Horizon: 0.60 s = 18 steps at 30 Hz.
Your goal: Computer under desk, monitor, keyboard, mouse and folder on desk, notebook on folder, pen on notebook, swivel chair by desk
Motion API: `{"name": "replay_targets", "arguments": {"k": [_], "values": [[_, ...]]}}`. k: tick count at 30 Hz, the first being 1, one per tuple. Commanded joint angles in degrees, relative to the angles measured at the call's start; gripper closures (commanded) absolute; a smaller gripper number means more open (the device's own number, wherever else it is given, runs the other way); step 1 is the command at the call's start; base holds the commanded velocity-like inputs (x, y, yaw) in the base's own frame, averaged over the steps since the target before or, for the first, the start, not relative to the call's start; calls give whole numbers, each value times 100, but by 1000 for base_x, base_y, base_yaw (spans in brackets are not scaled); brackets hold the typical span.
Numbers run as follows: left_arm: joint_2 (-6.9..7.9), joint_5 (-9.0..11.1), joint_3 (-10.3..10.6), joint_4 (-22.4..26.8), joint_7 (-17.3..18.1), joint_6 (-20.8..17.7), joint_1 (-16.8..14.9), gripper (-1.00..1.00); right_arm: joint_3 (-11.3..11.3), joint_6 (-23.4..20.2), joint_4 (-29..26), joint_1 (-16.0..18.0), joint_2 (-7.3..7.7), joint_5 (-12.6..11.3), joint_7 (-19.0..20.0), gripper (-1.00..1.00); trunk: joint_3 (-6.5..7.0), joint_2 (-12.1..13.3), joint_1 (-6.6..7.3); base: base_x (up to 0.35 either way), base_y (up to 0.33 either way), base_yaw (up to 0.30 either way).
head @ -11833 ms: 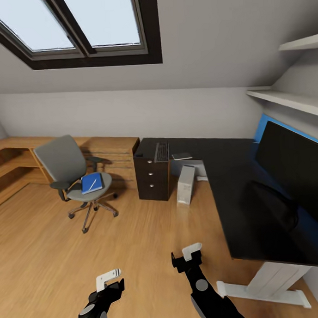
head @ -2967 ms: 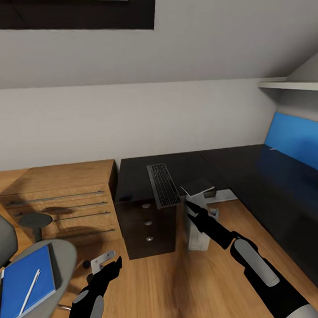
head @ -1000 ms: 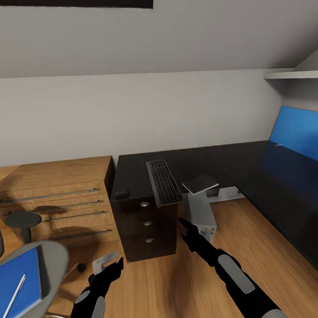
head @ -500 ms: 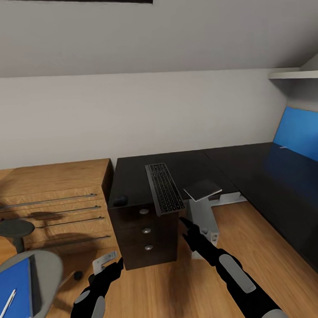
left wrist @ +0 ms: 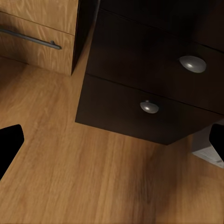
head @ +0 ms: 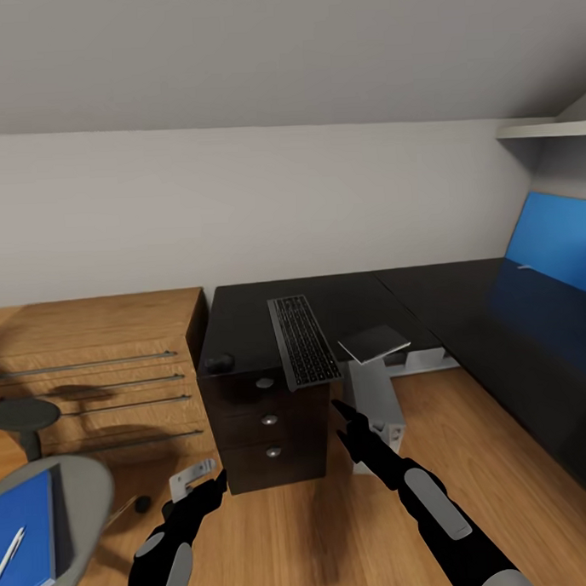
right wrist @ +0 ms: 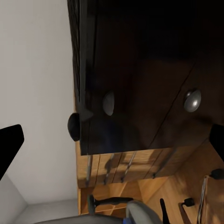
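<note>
The black-topped desk (head: 243, 325) stands ahead, its dark drawers (left wrist: 140, 60) facing me. The keyboard (head: 303, 339) overhangs the front edge, with the small mouse (head: 219, 363) to its left and a flat grey notebook (head: 374, 342) to its right. Below the notebook the grey computer (head: 376, 409) stands on the floor. At lower left the swivel chair (head: 84, 494) carries the blue folder (head: 31, 539) and the white pen (head: 10, 552). My left gripper (head: 203, 484) hangs open low before the drawers. My right gripper (head: 343, 423) is open beside the computer. The monitor is out of view.
A light wooden dresser (head: 92, 370) with bar handles adjoins the desk on the left. The desk's long wing (head: 516, 334) runs down the right under a blue wall panel (head: 555, 247). Wooden floor (head: 320, 530) lies between me and the drawers.
The camera has moved closer and turned right, so the chair has slid toward the picture's left edge. The right gripper has dropped from beside the notebook to drawer height. Both grippers stay open.
</note>
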<state>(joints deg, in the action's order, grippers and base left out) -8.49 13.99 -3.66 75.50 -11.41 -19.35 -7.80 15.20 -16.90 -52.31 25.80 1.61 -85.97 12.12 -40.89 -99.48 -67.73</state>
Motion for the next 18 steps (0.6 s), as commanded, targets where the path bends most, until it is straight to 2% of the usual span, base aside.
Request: {"name": "replay_targets", "arguments": {"k": [1,5,9,11,13,15,17,18], "values": [[-3,60,-4,23,-28,-28,-2,-100,12,-6,1,4,6,-42,10,-100,-24,-44,-22,0,0,0],[-6,62,-2,210,-28,-39,55,-100,10,-6,1,4,6,-42,10,-100,-96,-205,-110,0,0,0],[-10,63,132,603,-32,-114,364,-100,9,-6,1,4,6,-42,10,-100,-167,-365,-198,0,0,0],[-11,66,288,948,-40,-395,591,-100,9,-6,1,4,6,-42,10,-100,-203,-445,-242,0,0,0],[-11,81,343,1125,-42,-685,703,-100,9,-6,1,4,6,-42,10,-100,-239,-525,-286,0,0,0],[-7,229,377,1244,-44,-986,774,-100,9,-6,1,4,6,-42,10,-100,-275,-606,-330,0,0,0],[3,463,384,1302,-50,-1124,804,-100,9,-6,1,4,6,-42,10,-100,-275,-606,-330,0,0,0],[7,507,384,1311,-51,-1144,808,-100,9,-6,1,4,6,-42,10,-100,-275,-606,-330,0,0,0]]}}
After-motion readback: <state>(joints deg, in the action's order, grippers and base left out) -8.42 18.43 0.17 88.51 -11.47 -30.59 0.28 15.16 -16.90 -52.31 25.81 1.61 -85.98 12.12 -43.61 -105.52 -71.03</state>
